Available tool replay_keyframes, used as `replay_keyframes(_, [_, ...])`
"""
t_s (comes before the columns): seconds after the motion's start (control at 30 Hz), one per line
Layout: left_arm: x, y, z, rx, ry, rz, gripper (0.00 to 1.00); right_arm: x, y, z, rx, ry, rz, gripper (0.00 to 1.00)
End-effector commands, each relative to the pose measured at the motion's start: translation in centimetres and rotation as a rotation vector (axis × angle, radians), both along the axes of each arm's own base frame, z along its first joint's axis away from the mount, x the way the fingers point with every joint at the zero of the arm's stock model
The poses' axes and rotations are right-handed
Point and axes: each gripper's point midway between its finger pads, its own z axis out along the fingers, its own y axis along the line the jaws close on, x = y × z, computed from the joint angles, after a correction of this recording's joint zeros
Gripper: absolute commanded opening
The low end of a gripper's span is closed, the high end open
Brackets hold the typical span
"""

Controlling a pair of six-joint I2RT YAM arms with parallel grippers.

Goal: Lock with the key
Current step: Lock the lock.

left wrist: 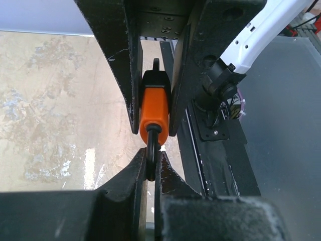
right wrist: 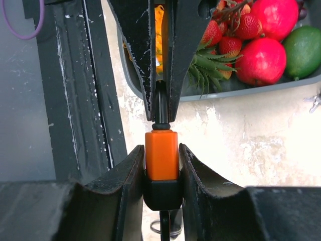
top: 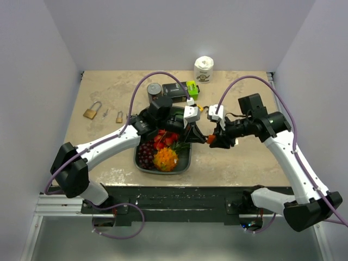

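Note:
An orange padlock (top: 212, 140) with a black base hangs in the air between my two grippers, just right of the fruit tray. My right gripper (right wrist: 161, 153) is shut on the lock's orange body (right wrist: 161, 154). My left gripper (left wrist: 150, 159) is shut on the lock's black shackle (left wrist: 150, 150); its fingers (right wrist: 143, 60) show at the top of the right wrist view. A thin black key stem with a wire ring (right wrist: 165, 227) sticks out of the lock's base, half hidden by my right fingers. The two grippers (top: 198, 136) (top: 219, 138) face each other tip to tip.
A grey tray (top: 163, 171) of fruit sits under the left arm. A brass padlock (top: 92, 111), a loose key (top: 105, 114) and a small lock (top: 119, 116) lie at the far left. A can (top: 154, 89), a green box (top: 191, 88) and a paper roll (top: 204, 69) stand at the back.

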Motion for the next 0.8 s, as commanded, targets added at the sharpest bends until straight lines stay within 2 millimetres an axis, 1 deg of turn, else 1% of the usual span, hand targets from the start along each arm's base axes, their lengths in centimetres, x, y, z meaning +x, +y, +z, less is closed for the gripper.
replay_keyframes(0.0, [-3.3,-3.3,4.6,-0.205,-0.115,-0.133,0.0,0.3,5.5,5.4,0.261,-0.132,0.154,0.0])
replay_keyframes(0.1, [-4.1,-3.7,4.6,-0.217,-0.113,-0.161,0.0,0.3,5.9,5.8,0.281,-0.131,0.155,0.0])
replay_keyframes(0.23, [-5.2,-3.9,4.6,-0.232,-0.118,-0.195,0.0,0.1,6.4,5.7,0.293,-0.131,0.168,0.0])
replay_keyframes(0.37, [-5.7,-4.0,4.5,-0.243,-0.119,-0.214,0.0,-0.5,7.0,5.7,0.301,-0.133,0.193,0.0])
replay_keyframes(0.47, [-5.9,-4.0,5.0,-0.253,-0.116,-0.22,0.0,-0.7,7.2,5.4,0.296,-0.13,0.194,0.0])
replay_keyframes(0.57, [-5.3,-2.9,4.6,-0.235,-0.102,-0.189,0.0,-0.7,6.8,5.5,0.278,-0.143,0.184,0.0])
replay_keyframes(0.6, [-4.2,-2.3,4.4,-0.227,-0.098,-0.161,0.0,-0.9,6.7,5.4,0.274,-0.131,0.175,0.0])
replay_keyframes(0.67, [-3.4,-1.0,3.9,-0.2,-0.092,-0.134,0.0,-0.7,6.2,5.1,0.254,-0.14,0.138,0.0])
replay_keyframes(0.7, [-2.3,-0.2,3.8,-0.189,-0.101,-0.101,0.0,-0.7,6.1,5.0,0.25,-0.125,0.109,0.0])
replay_keyframes(0.73, [-2.0,0.7,3.7,-0.171,-0.111,-0.084,0.0,-0.5,5.9,4.7,0.242,-0.117,0.085,0.0])
replay_keyframes(0.77, [-1.6,1.3,3.7,-0.161,-0.104,-0.067,0.0,-0.5,5.7,4.9,0.241,-0.123,0.066,0.19])
